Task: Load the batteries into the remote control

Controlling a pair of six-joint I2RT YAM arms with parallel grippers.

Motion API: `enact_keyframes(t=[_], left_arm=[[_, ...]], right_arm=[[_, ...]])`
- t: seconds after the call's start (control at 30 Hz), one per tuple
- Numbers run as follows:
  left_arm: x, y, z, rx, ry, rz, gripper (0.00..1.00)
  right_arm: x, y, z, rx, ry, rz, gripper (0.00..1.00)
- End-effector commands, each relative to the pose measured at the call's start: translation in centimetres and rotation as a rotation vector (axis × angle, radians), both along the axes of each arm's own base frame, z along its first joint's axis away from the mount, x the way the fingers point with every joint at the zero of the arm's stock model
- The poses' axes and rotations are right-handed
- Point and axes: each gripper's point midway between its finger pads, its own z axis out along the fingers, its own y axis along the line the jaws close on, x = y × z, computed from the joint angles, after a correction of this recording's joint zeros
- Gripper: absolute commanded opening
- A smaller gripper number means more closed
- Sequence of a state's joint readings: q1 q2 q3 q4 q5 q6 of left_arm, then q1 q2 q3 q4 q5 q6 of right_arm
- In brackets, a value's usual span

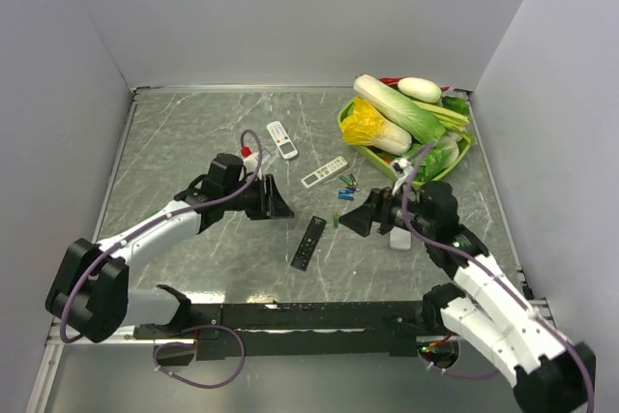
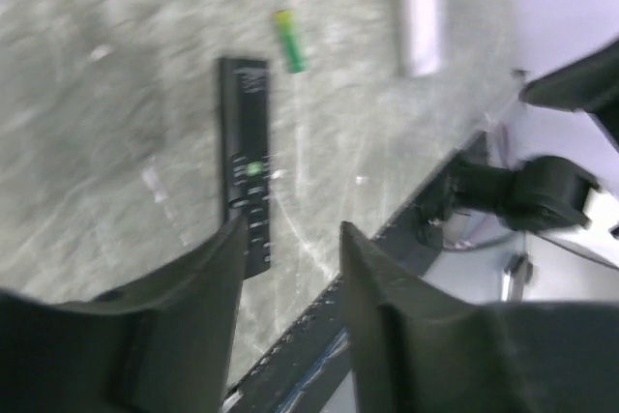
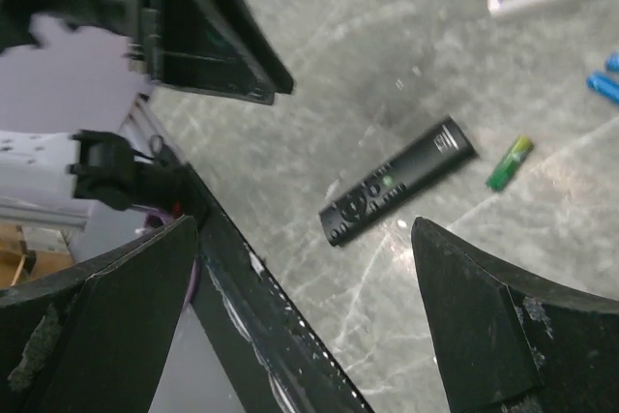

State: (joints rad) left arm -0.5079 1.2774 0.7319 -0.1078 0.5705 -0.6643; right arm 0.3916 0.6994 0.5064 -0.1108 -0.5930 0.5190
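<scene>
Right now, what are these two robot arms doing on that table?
The left gripper and the right gripper hover well above the table, open and empty, facing a black remote that lies face up between them. A green battery lies just beside the remote, blue batteries a little farther off. No battery has been picked up yet.

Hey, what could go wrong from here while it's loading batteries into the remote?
The green battery lies loose beside the black remote; a nudge could roll it away. The left gripper and right gripper both face that same patch and might collide.
</scene>
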Motion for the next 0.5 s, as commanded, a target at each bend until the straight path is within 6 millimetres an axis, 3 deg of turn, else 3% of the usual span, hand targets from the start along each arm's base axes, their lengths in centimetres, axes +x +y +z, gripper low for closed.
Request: enact_keyframes(t=[0.0,0.07,0.1,0.13,0.2,0.23,0.3,0.33,0.37,0.43,0.47], left_arm=[[0.8,1.2,-1.8,0.187,-0.021,0.118,0.54],[-0.7,0.0,-2.4,0.247,-0.022,0.098,0.67],[-0.1,0.4,-3.3,0.320,-0.041,0.149,0.71],[-1.5,-0.5,-3.4,0.357,-0.039,0.125,0.80],[-1.6,-0.7,-4.4,0.452,-0.061,0.173,0.87],[-2.3,-2.1,-3.9,0.463,-0.091,0.151,0.91],[-2.6,-2.0,-5.5,0.573,-0.094,0.178,0.91],[-3.0,-3.4,-4.9,0.582,-0.120,0.157,0.92],[-3.6,-3.2,-6.6,0.659,-0.104,0.141,0.93],[-3.7,-4.6,-6.5,0.704,-0.141,0.130,0.93],[-3.8,-4.7,-7.6,0.752,-0.141,0.117,0.92]], right_arm=[[1.7,-0.6,-2.0,-0.149,0.095,-0.122,1.00],[2.0,-1.4,-2.9,-0.189,0.116,-0.176,1.00],[2.1,-2.1,-3.0,-0.203,0.108,-0.213,1.00],[2.4,-3.4,-3.6,-0.249,0.106,-0.276,1.00],[2.6,-4.5,-3.1,-0.274,0.077,-0.328,1.00],[2.6,-5.5,-3.5,-0.312,0.074,-0.362,1.00],[2.6,-6.2,-3.0,-0.332,0.054,-0.389,1.00],[2.6,-6.6,-3.0,-0.343,0.049,-0.402,1.00],[2.4,-6.9,-2.9,-0.349,0.047,-0.414,1.00],[2.3,-7.1,-2.9,-0.346,0.046,-0.422,0.99],[2.2,-7.3,-2.9,-0.342,0.040,-0.428,1.00]])
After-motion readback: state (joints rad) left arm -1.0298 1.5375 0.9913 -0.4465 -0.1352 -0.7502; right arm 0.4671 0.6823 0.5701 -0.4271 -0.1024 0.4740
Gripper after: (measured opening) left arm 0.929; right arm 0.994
